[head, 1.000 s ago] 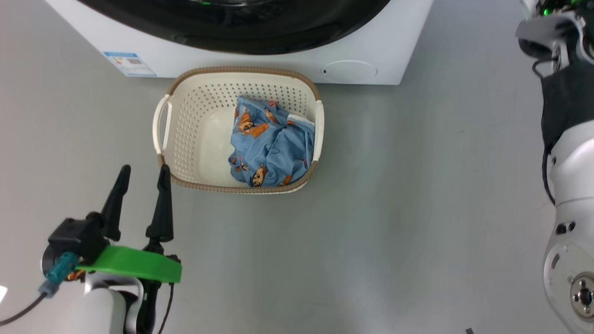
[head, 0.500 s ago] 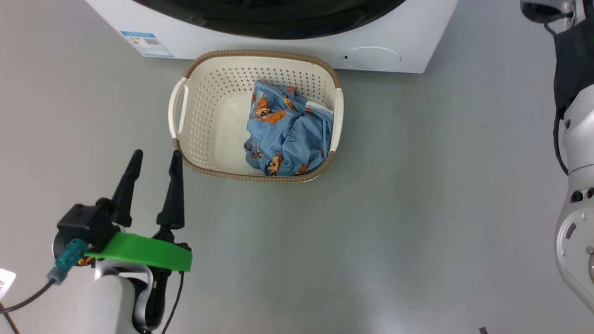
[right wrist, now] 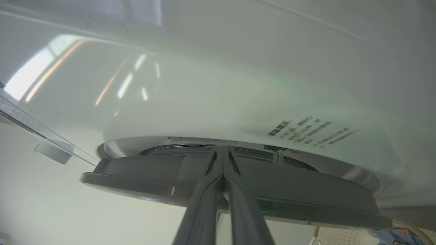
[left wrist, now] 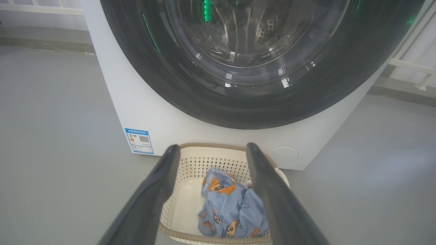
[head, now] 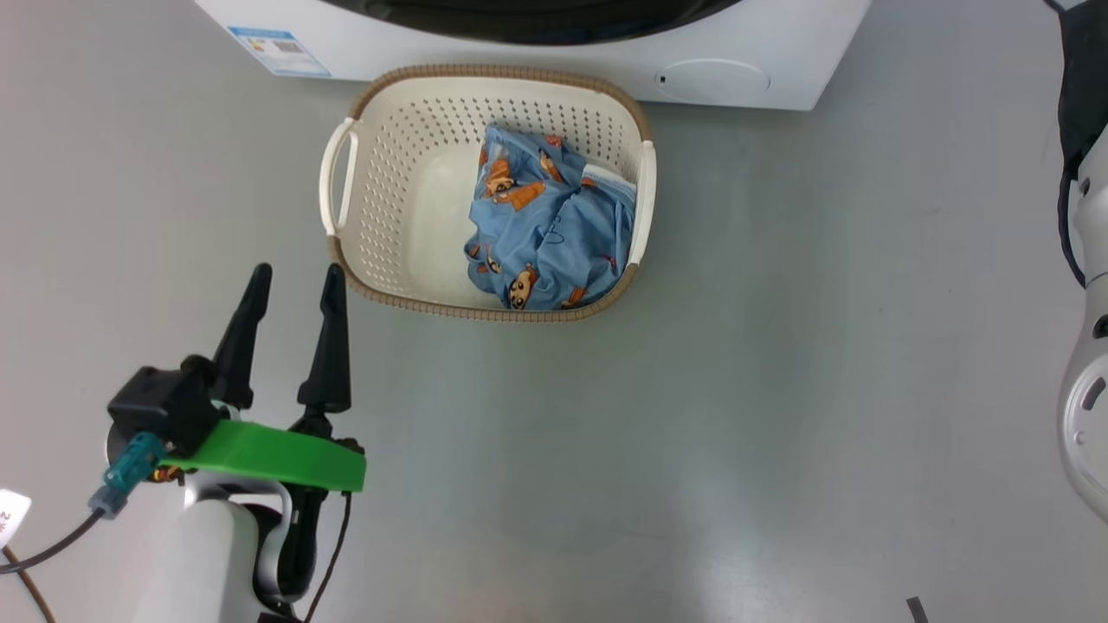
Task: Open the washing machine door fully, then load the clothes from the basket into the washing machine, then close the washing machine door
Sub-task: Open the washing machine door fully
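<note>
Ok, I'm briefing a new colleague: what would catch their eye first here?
The light blue bear-print clothes stand out most, bunched in the right half of the cream basket on the grey floor. Right behind it stands the white washing machine with its big glossy black door. The left hand, open, with a bright green band, sits at the head view's lower left.

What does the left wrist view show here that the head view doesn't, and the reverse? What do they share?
Left wrist view adds: the glass window of the washing machine door, with the perforated drum behind it. Head view adds: the green bracket behind the left end effector, and the pale right arm at the edge. Shared: the basket holding the clothes, the washing machine with its blue label, and the open left end effector.
</note>
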Controlling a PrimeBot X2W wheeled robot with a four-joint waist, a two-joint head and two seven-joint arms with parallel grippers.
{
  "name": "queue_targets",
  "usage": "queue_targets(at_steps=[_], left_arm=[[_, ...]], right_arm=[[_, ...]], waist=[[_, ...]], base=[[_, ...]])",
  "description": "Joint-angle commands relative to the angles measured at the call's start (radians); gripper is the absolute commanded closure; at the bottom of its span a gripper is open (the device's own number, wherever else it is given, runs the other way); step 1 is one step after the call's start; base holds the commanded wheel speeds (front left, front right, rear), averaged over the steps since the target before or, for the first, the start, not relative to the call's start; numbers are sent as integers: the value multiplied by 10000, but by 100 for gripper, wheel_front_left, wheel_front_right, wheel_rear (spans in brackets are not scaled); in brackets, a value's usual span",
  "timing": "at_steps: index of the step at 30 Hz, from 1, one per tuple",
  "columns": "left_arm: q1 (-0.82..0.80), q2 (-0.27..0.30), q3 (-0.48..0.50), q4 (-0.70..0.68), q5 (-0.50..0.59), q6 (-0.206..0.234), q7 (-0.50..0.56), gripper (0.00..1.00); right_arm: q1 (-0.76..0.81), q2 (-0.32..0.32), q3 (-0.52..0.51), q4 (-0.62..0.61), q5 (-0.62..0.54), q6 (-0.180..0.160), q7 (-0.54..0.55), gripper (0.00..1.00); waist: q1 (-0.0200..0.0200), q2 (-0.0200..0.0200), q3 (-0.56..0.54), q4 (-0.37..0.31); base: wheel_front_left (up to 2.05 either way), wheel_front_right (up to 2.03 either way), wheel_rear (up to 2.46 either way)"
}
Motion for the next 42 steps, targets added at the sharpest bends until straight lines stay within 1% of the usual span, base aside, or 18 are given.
queue_targets(at_steps=[1,7,21,30,35,42], left_arm=[[-184,249,276,-251,-74,-25,-61,0],[-351,214,224,-265,-90,-25,-61,0],[-548,133,101,-282,-207,-25,-61,0],[-618,93,86,-316,-256,-25,-61,0],[-675,71,93,-335,-285,-25,-61,0],[-709,53,154,-382,-312,-25,-61,0]], right_arm=[[-409,275,38,-210,-103,-9,60,100],[-604,386,-23,-78,-332,-9,247,100],[-1040,556,-334,141,-744,-9,71,100],[-1292,664,-414,355,-989,-9,216,100],[-1340,707,-400,394,-1016,-9,635,100],[-1073,745,-161,-39,-900,-9,1879,100]], waist=[[0,0,128,46],[0,0,313,120],[0,0,701,273],[0,0,896,395],[0,0,951,419],[0,0,906,370]], base=[[0,0,0],[0,0,0],[0,0,0],[0,0,0],[0,0,0],[0,0,0]])
